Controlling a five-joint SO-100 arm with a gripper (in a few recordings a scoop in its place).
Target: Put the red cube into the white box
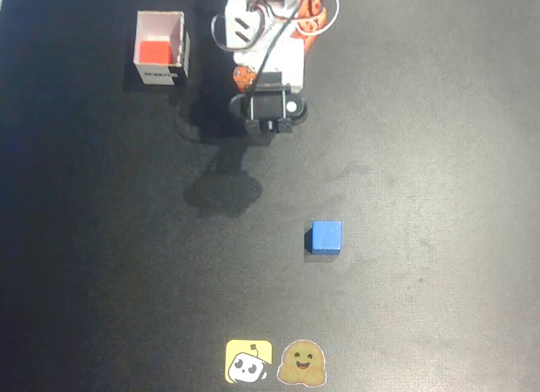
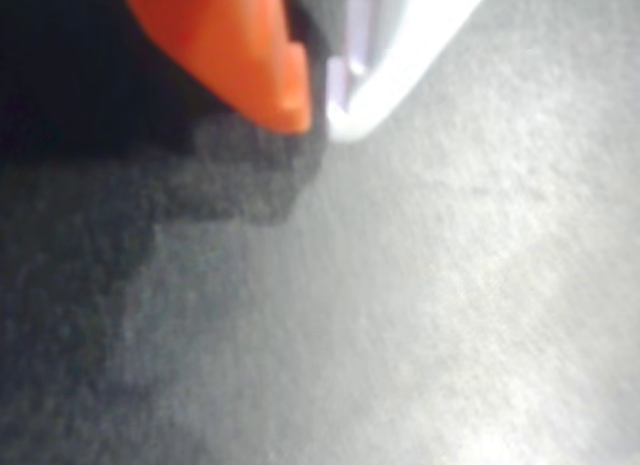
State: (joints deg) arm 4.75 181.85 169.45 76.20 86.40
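Arm (image 1: 268, 63) folded near white box (image 1: 141, 38) holding red cube (image 1: 155, 51); tool (image 2: 318, 120) closed.

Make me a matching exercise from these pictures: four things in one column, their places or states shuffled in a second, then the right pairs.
Things:
1. red cube
2. blue cube
3. gripper
4. two stickers

Places or states:
A. at the bottom edge of the overhead view
B. inside the white box
C. fingertips together, nothing between them
D. alone on the dark table, right of centre in the overhead view

Pairs: 1-B, 2-D, 3-C, 4-A
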